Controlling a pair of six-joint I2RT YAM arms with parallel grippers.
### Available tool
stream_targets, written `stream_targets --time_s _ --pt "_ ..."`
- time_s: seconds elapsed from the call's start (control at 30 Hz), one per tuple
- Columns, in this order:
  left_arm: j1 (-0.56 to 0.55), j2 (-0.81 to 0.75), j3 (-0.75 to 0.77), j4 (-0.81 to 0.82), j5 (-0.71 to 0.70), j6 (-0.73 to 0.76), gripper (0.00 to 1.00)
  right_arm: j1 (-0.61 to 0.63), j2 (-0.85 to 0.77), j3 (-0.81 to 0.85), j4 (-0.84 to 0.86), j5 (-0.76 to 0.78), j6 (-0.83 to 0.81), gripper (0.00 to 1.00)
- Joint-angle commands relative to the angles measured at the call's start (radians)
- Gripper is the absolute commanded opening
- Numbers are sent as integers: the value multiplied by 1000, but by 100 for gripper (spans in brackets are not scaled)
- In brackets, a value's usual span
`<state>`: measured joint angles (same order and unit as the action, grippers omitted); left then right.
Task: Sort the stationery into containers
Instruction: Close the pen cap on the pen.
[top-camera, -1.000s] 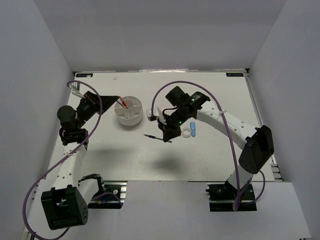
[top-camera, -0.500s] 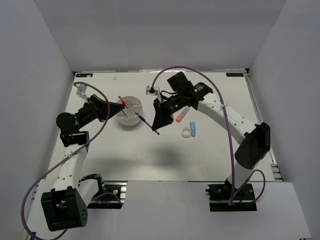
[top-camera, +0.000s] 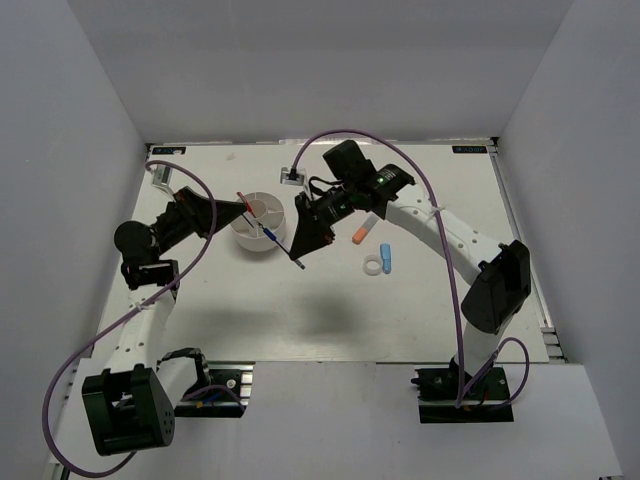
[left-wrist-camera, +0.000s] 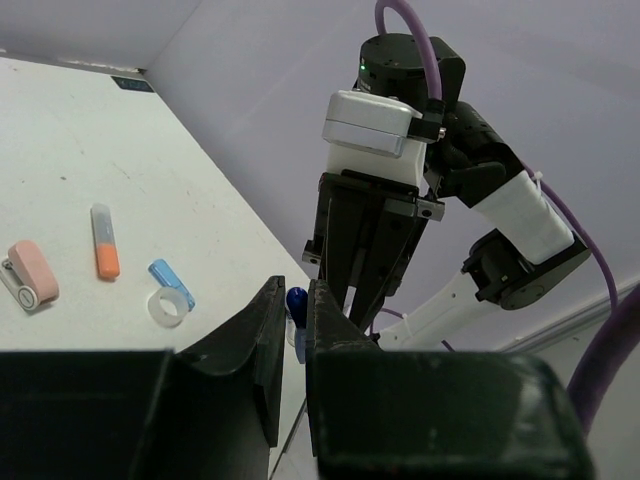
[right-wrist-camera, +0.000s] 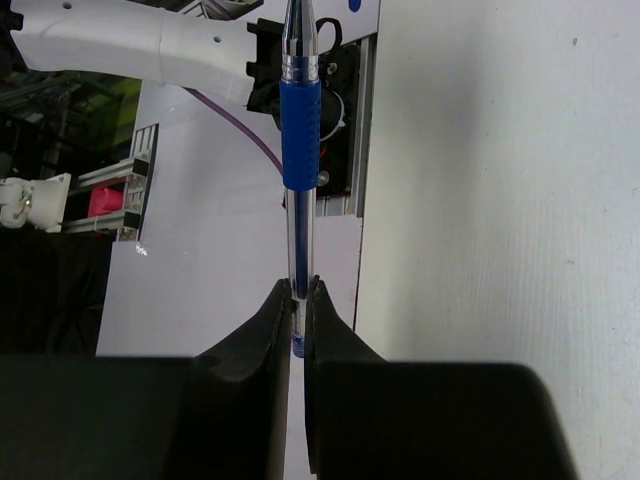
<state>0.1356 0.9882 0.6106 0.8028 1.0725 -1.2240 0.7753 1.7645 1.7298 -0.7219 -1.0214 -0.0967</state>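
Right pincer (top-camera: 298, 258) clamped on blue pen (top-camera: 268, 231). Pen sits over tub's (top-camera: 255, 249) near-right rim, not yet dropped. Red pen (top-camera: 243, 203) stands in tub, by left pincer (top-camera: 238, 210).
Left wrist: fingers almost together, can't tell if gripping. Clip (left-wrist-camera: 30, 272), stick (left-wrist-camera: 104, 254), eraser (left-wrist-camera: 170, 282), ring (left-wrist-camera: 168, 308) lie on tabletop (left-wrist-camera: 60, 150), unsorted.
Right wrist: blue pen pinched near one end. My read: under halfway.

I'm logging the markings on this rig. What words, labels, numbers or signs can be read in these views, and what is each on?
No text can be read.
Far-left dark label strip at a corner of the white table: printed, too small to read.
Far-right dark label strip: printed, too small to read.
Thin blue pen in the right claw: no print visible.
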Motion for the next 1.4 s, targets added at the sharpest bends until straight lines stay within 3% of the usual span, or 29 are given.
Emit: stream_targets --time_s 0.0,1.37 --pt "6 -6 18 49 -17 -19 0 8 -10 20 30 -31 8 0" --pt "-4 -31 34 72 41 -61 0 18 35 56 12 -43 -6 0"
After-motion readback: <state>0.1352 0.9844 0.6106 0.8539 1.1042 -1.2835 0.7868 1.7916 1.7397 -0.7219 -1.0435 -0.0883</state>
